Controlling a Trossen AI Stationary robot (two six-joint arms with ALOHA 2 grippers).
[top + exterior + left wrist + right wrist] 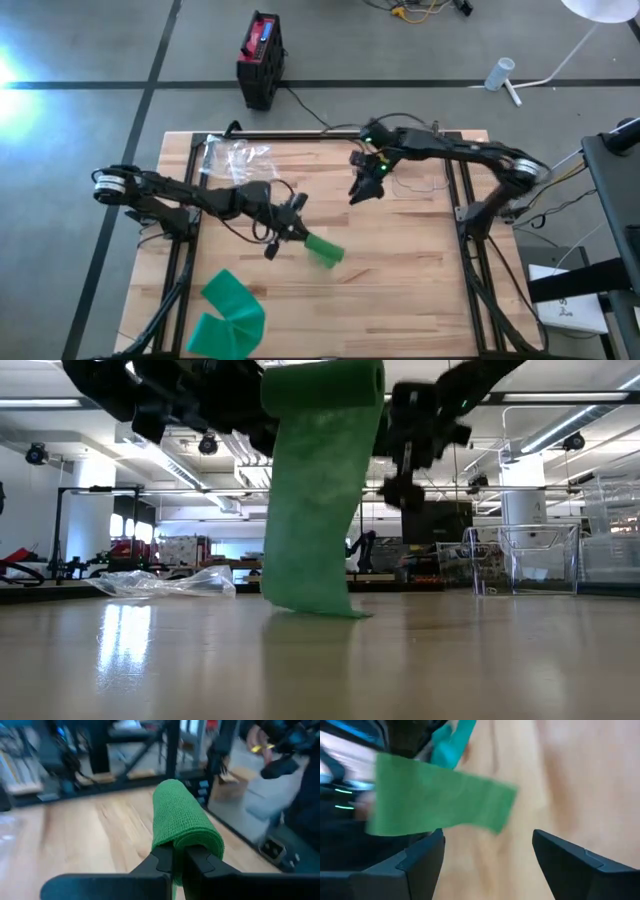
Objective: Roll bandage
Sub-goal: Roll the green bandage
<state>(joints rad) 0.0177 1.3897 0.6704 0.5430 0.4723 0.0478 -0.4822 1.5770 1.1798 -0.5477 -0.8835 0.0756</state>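
The green bandage is partly wound into a roll, which sticks out beyond my left gripper, shut on its end, above the table's middle. From the roll a loose strip hangs down, and its lower end rests on the table. More green bandage lies folded at the near left; I cannot tell whether it joins the roll. My right gripper hovers open to the far right of the roll, with nothing between its fingers. My left gripper pinches the end of the roll nearest it between its two fingers. They come nearly level from the table's left and lie along the roll's axis. The roll is lifted clear and about level, while the strip below it hangs slack onto the table.
A crumpled clear plastic bag lies at the far left of the wooden table. Black frame rails run along the table's sides. Bare wood lies near and right of the roll.
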